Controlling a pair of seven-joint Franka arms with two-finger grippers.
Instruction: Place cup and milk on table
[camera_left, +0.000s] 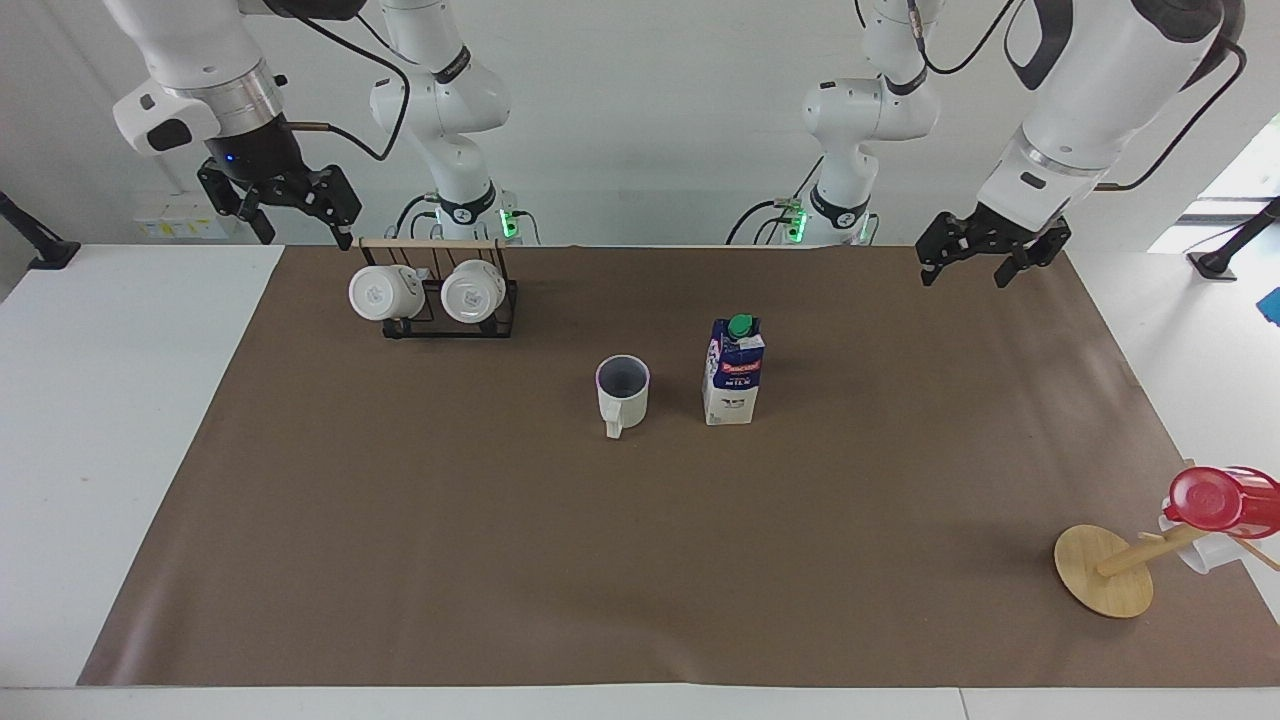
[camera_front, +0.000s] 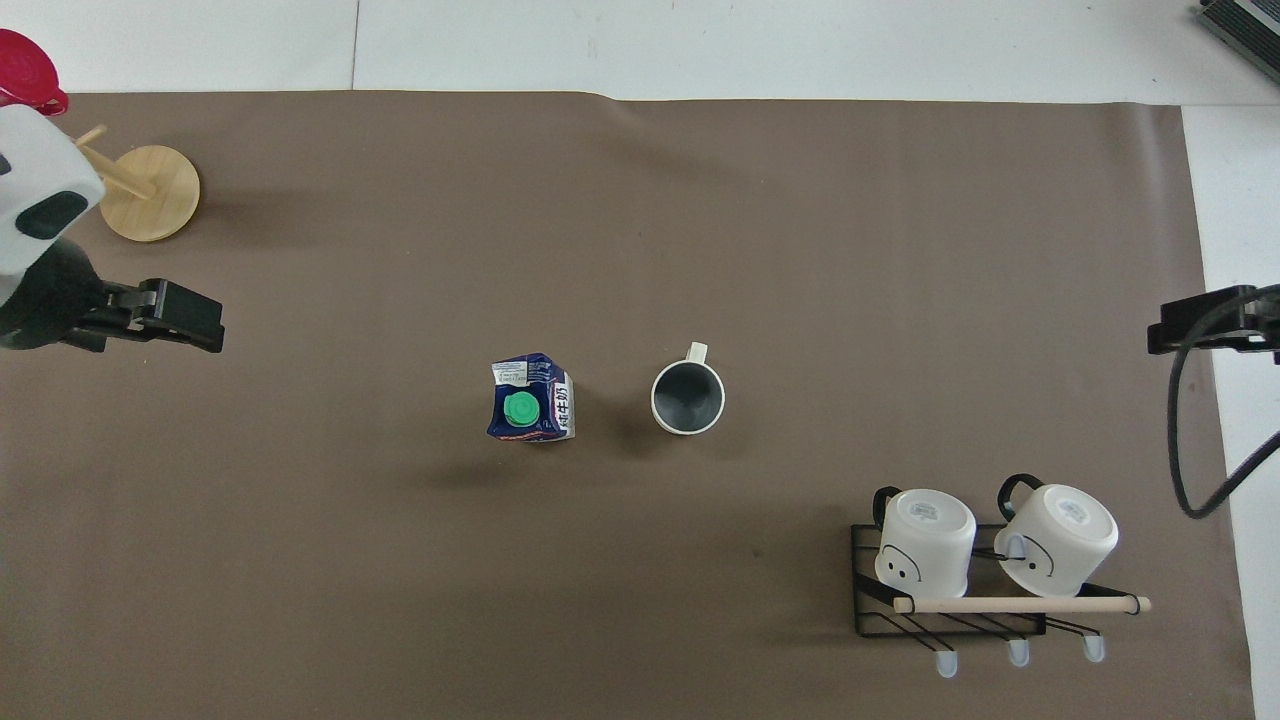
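The cup (camera_left: 622, 393) stands upright on the brown paper of the table (camera_left: 400, 550), its handle pointing away from the robots. It also shows in the overhead view (camera_front: 688, 398). The milk (camera_left: 735, 372) stands upright beside it, toward the left arm's end of the table, green cap up; it also shows in the overhead view (camera_front: 531, 398). My left gripper (camera_left: 962, 276) is open and empty, raised over the left arm's end of the paper, well apart from the milk; it also shows in the overhead view (camera_front: 200, 327). My right gripper (camera_left: 305, 235) is open and empty, waiting above the mug rack's end.
A black wire rack (camera_left: 440, 325) with two white mugs on their sides stands near the robots toward the right arm's end of the table. An upright wooden stand with a round base (camera_left: 1105, 570) and a red cup (camera_left: 1215, 500) stands at the corner farthest from the robots.
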